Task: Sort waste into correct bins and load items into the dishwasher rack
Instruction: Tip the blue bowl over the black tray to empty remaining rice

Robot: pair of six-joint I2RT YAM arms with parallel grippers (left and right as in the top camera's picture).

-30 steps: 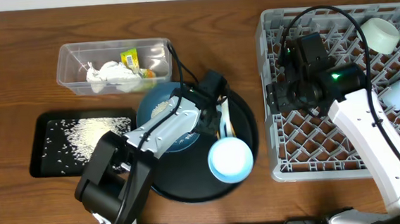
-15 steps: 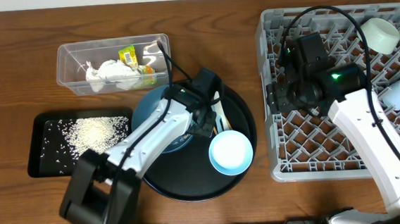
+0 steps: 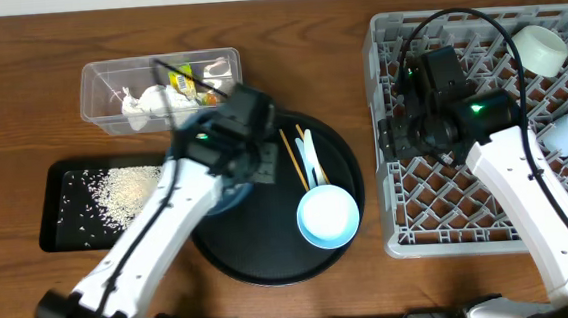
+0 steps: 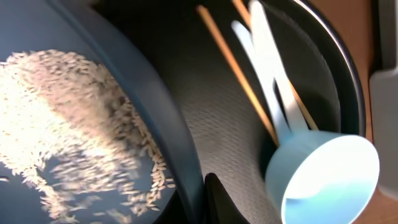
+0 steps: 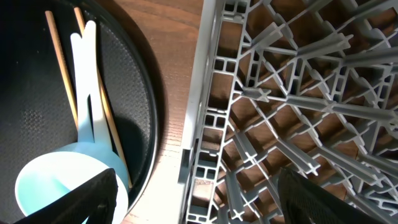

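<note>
While the large blue bowl (image 4: 56, 31), rice (image 4: 68, 130) inside, is clamped at its rim by the left fingers (image 4: 214, 199) over the round black tray's (image 3: 270, 250) left edge, the right fingers (image 5: 93, 199) are held apart above the dishwasher rack's (image 5: 196, 93) left edge. Bare desk (image 5: 177, 62) is seen between tray and rack.

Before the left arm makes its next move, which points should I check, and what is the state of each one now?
1. Left fingers shut on the blue bowl rim: ok.
2. Rice inside the bowl: ok.
3. Bowl held level: cannot tell, blurred from overhead.
4. Black rectangular tray unobstructed: ok.
5. Chopsticks, spoon and small bowl apart from the blue bowl: ok.
6. Right fingers open over the rack: ok.
</note>
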